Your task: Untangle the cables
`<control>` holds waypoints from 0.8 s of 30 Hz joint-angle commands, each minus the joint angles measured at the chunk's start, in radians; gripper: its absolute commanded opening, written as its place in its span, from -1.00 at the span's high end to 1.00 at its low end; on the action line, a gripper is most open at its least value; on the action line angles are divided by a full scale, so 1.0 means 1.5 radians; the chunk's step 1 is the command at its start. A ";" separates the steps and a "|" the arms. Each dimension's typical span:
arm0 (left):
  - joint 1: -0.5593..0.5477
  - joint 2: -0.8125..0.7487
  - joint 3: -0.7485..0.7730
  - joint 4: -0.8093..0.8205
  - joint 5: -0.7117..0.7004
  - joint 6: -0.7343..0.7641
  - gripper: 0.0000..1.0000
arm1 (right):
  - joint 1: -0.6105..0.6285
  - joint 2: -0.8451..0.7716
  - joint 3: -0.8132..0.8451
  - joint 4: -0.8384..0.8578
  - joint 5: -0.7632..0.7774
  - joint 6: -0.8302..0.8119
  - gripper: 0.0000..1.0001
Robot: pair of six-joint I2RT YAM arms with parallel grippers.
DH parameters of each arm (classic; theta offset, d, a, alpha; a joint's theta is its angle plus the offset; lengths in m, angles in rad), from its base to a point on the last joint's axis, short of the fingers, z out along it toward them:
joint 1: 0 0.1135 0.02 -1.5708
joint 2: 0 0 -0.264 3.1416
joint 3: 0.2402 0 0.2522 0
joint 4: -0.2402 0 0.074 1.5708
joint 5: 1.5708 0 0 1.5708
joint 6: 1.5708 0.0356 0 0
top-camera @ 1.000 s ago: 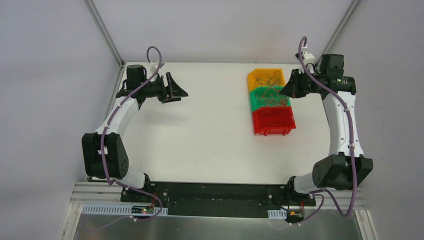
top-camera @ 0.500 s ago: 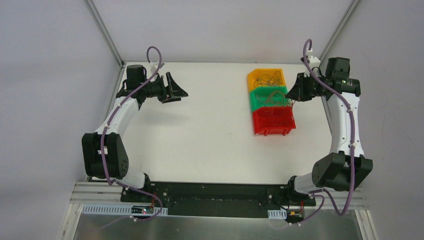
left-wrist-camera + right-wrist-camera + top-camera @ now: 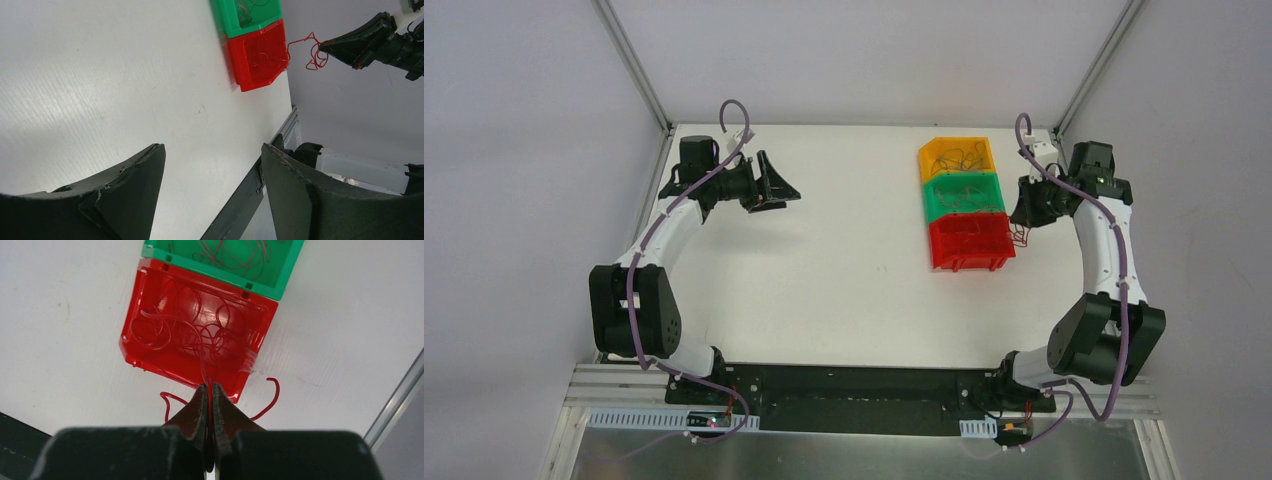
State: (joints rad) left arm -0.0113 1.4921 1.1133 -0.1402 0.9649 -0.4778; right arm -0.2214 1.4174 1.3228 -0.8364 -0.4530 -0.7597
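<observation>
Just ahead of the right end effector (image 3: 209,386), whose fingers are pressed together on a single red cable (image 3: 201,357), sits the red bin (image 3: 134,347), where that strand's loose end hangs above a heap of red cables (image 3: 215,332); more cables (image 3: 235,252) lie in the green bin (image 3: 287,267) beyond. Risk, as judged: the held strand hangs free of its neighbours, but should it catch on them, a further pull could drag the whole clump out or shift the bin across the desk (image 3: 75,290). Well off to the side, the left end effector (image 3: 212,148) stands apart and empty.

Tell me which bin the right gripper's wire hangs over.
The red bin, at the row's near end: the red wire pinched by the right gripper trails over its rim, not the green bin or orange bin.
</observation>
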 commanded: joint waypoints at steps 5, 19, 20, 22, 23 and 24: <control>0.003 -0.003 -0.003 0.008 0.006 0.014 -0.43 | 0.052 0.048 -0.028 0.098 0.050 0.003 1.00; 0.004 -0.006 0.004 -0.027 0.002 0.054 -0.44 | 0.147 0.151 -0.119 0.184 0.065 0.023 1.00; 0.003 -0.003 0.006 -0.030 0.001 0.054 -0.44 | 0.147 0.160 -0.124 0.194 0.066 0.027 1.00; 0.003 0.001 0.010 -0.037 0.001 0.059 -0.44 | 0.147 0.184 -0.127 0.210 0.069 0.035 1.00; 0.004 0.001 0.012 -0.041 0.000 0.062 -0.44 | 0.147 0.193 -0.127 0.217 0.072 0.039 1.00; 0.003 0.001 0.013 -0.044 -0.001 0.066 -0.44 | 0.147 0.200 -0.128 0.224 0.075 0.039 1.00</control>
State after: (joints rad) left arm -0.0113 1.4921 1.1027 -0.1822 0.9600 -0.4267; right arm -0.0048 1.6730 1.1397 -0.5735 -0.3511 -0.7284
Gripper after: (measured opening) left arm 0.719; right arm 0.022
